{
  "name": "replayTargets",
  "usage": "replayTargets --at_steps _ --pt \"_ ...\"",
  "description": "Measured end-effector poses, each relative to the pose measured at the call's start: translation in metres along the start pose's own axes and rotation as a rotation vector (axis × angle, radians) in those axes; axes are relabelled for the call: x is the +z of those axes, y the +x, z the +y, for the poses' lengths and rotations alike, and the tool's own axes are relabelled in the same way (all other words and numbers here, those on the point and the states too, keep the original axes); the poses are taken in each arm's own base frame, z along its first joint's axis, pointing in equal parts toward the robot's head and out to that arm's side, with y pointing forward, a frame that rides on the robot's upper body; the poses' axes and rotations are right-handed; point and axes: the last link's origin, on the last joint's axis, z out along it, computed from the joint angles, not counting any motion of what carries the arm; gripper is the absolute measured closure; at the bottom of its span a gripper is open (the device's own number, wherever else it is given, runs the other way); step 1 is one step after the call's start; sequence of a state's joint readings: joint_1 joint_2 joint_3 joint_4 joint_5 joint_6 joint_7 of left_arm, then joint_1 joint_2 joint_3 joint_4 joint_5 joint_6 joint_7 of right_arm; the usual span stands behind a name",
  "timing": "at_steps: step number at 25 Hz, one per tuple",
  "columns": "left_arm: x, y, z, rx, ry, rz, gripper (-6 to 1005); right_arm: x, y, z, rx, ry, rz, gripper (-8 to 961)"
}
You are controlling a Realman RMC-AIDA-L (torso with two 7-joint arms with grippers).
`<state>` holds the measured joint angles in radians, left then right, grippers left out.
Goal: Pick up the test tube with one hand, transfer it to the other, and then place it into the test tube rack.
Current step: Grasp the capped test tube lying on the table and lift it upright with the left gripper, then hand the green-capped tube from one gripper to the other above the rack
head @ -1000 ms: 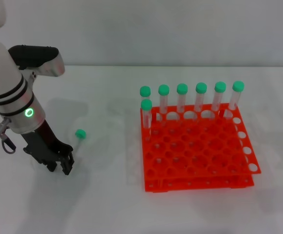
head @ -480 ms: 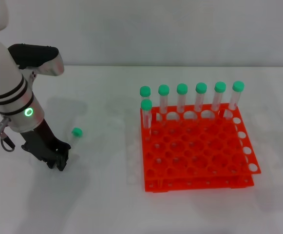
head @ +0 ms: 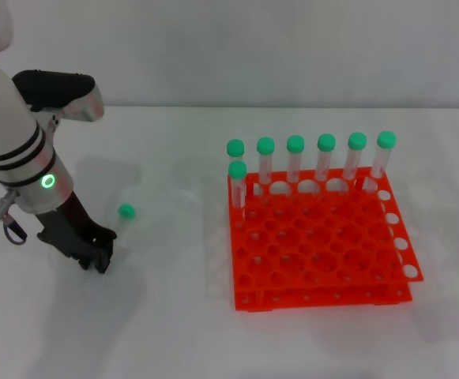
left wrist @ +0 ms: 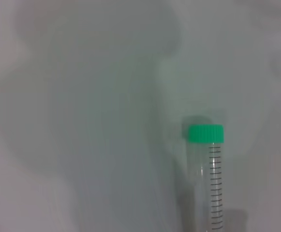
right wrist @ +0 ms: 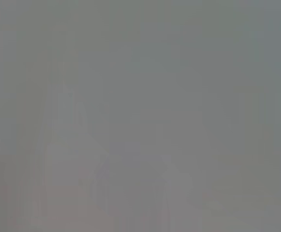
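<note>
Nearest to you in the head view, the left end effector [head: 96, 257] sits low over the white bench [head: 166, 332], hanging from the silver-white arm with black bands and a glowing green ring [head: 48, 182]. Its black fingers point down toward the bench surface; they are nearly together.

Reaching just beyond the end effector, on its rack-facing side, the test tube [head: 122, 222] lies on the bench, its green cap [head: 126, 211] pointing away from the end effector. The tube is between the fingers, which have closed on it. In the left wrist view you see the same tube [left wrist: 212, 188] with its cap [left wrist: 205, 133] and printed graduation marks, resting on the bare bench.

Well apart from the end effector, across an open stretch of bench, stands the orange test tube rack [head: 320, 241]. Seven green-capped tubes [head: 295, 162] stand upright in it: six along the far row, one in the next row at the corner nearest the end effector.

The right end effector does not appear; the right wrist view gives only a featureless grey field.
</note>
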<state>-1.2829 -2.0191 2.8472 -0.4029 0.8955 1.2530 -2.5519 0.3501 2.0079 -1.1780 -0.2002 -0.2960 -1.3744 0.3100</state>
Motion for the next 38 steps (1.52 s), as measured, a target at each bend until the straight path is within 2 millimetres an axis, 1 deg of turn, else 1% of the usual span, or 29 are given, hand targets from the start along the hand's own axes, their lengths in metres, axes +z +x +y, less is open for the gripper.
replayTargets --at_steps 4,6,11,14,16,19,23,27,28,29,30,34,35,38 --pt "-0.007 0.004 -0.006 -0.017 -0.007 0.036 808 0.0 0.0 0.0 0.001 -0.001 -0.002 102" --pt "-0.022 0.009 -0.025 -0.07 0.0 0.12 808 0.0 -0.001 0.0 0.002 0.0 -0.003 102" --pt "-0.04 0.01 -0.043 -0.101 -0.047 0.253 808 0.0 -0.002 -0.001 0.003 -0.002 -0.012 102" --pt "-0.046 0.01 -0.045 -0.082 -0.137 0.349 809 0.002 -0.003 0.001 0.004 -0.021 -0.014 102" --pt "-0.049 0.008 -0.041 -0.041 -0.229 0.429 809 0.004 -0.004 0.003 0.006 -0.05 -0.014 102" --pt "-0.053 0.002 -0.037 0.042 -0.339 0.537 809 0.007 -0.008 0.005 0.028 -0.139 -0.002 102" --pt "-0.054 -0.016 -0.042 0.144 -0.442 0.699 809 0.012 -0.014 0.003 0.081 -0.262 0.028 102" --pt "-0.051 -0.05 -0.049 0.275 -0.525 0.866 809 0.02 -0.026 0.001 0.13 -0.423 0.075 103" --pt "-0.051 -0.05 -0.049 0.275 -0.525 0.866 809 0.022 -0.029 0.002 0.139 -0.46 0.087 103" --pt "-0.047 -0.07 -0.052 0.345 -0.531 0.944 809 0.025 -0.033 0.003 0.149 -0.502 0.103 103" --pt "-0.044 -0.074 -0.053 0.354 -0.531 0.955 809 0.027 -0.035 0.004 0.159 -0.536 0.118 103" --pt "-0.032 -0.098 -0.052 0.428 -0.514 1.046 809 0.05 -0.052 0.023 0.181 -0.721 0.188 103" --pt "-0.031 -0.101 -0.05 0.45 -0.512 1.062 809 0.056 -0.055 0.028 0.184 -0.758 0.203 103" --pt "-0.025 -0.109 -0.043 0.514 -0.514 1.08 809 0.079 -0.064 0.053 0.193 -0.888 0.258 103"
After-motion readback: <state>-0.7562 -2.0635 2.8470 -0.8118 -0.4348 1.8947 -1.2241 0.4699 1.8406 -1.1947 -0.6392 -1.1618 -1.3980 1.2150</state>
